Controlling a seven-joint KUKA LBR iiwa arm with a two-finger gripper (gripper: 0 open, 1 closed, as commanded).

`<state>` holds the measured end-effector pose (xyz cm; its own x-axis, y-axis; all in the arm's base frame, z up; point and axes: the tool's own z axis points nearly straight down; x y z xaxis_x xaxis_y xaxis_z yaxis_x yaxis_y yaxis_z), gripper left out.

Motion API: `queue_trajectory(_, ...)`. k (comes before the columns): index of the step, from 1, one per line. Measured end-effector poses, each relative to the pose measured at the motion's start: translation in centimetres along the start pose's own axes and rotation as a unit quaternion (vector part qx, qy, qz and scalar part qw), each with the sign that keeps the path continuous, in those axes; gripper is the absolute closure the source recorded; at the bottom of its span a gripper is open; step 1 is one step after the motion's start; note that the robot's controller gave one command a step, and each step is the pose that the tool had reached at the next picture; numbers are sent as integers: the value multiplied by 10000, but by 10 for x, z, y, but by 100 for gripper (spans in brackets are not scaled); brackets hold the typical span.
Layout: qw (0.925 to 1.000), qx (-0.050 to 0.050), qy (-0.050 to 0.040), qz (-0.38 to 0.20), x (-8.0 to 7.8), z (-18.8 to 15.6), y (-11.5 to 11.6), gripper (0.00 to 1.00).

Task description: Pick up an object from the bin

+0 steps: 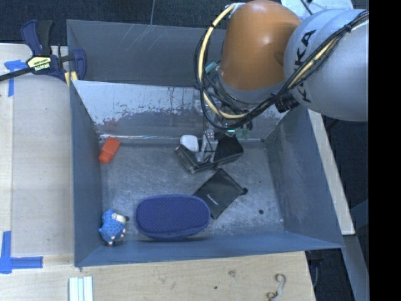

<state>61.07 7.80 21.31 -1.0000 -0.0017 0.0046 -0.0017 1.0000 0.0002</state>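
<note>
One dark block (190, 160) lies by the gripper (210, 148); likely light, rigid; pinch its sides; gripper's state: cannot tell.

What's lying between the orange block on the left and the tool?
From the orange block, bare bin floor, then a small white object beside the tool, seen in the camera view.
</note>
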Motion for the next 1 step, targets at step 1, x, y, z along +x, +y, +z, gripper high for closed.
queue_trajectory(1,9879,6,-10,-1554,-9,85,-34,0)
